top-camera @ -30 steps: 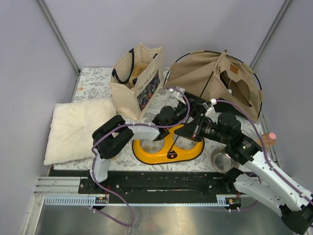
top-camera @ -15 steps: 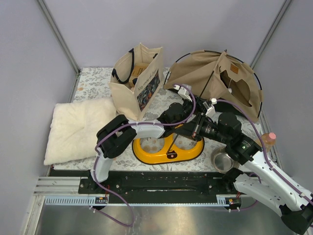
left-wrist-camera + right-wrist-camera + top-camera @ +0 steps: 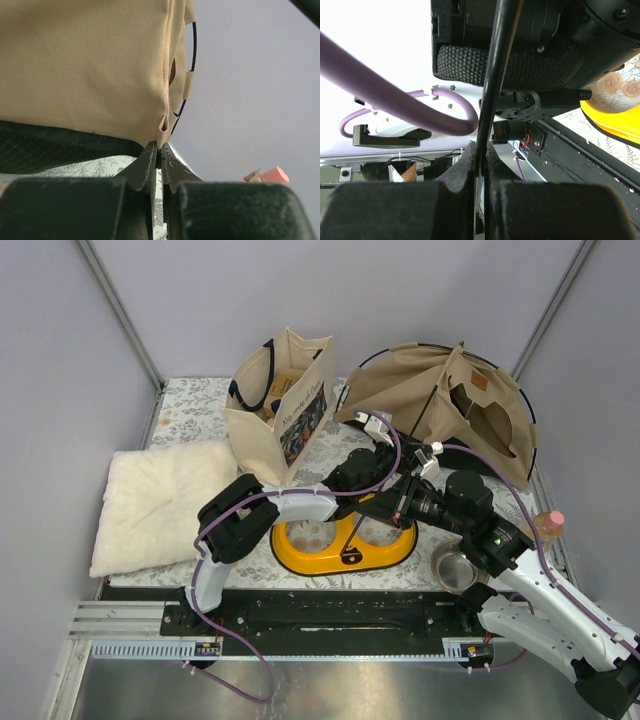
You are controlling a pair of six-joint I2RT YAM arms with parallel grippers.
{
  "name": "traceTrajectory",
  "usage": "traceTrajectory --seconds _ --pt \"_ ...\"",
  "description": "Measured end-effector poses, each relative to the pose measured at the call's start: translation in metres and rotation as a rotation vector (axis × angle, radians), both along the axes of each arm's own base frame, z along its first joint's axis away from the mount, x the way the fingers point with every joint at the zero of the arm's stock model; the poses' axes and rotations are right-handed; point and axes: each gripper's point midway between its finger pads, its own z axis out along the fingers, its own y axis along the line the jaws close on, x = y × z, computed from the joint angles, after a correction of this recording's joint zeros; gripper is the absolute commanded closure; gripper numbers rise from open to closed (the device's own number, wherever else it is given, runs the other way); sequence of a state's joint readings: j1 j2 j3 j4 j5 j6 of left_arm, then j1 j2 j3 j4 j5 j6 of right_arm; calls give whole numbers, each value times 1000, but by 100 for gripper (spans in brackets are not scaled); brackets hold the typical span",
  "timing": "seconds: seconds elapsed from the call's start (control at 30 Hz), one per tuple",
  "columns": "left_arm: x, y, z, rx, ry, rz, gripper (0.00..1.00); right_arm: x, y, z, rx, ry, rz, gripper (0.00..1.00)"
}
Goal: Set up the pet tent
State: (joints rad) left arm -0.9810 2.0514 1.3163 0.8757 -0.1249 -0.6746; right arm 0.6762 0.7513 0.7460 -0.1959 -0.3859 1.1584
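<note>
Left jaws clenched on pet tent [image 3: 85, 65] corner hem; right jaws clamped on black pole [image 3: 495, 75]. Fabric best held taut.

Tote bag [image 3: 262, 435] just beside pet tent [image 3: 410, 392]

Cream pillow [image 3: 160, 502] at left, upright tote bag [image 3: 258, 438], yellow two-well bowl [image 3: 320, 562] — near edge, pink-capped bottle [image 3: 548, 523].

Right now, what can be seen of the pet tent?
The pet tent is tan canvas on thin black poles, slumped at the table's far right, arched doorway and brown label on its right side. The left gripper pinches a lower seam corner; the right gripper is shut on one black pole.
</note>
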Motion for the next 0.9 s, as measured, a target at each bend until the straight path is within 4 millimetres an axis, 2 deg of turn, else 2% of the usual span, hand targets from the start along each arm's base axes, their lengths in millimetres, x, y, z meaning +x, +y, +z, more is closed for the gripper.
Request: traceTrajectory --seconds 0.03,0.13,0.33,0.47,0.67,0.8,0.9 --pt "0 0 0 1 0 0 84 0 0 0 0 1 0 100" --pt "2 -3 1 4 1 0 78 0 0 -1 2 1 -1 100" --pt "6 -10 5 -7 -4 0 81 0 0 -1 11 2 -2 100" --pt "8 -12 1 -3 3 0 83 0 0 0 19 2 -3 100" --pt "8 -12 -2 4 9 0 76 0 0 -1 22 3 -4 100" --pt "7 -11 -4 3 12 -1 79 0 1 -1 24 1 -4 100" --pt "7 -11 -5 5 12 -3 87 0 1 -1 24 2 -4 100"
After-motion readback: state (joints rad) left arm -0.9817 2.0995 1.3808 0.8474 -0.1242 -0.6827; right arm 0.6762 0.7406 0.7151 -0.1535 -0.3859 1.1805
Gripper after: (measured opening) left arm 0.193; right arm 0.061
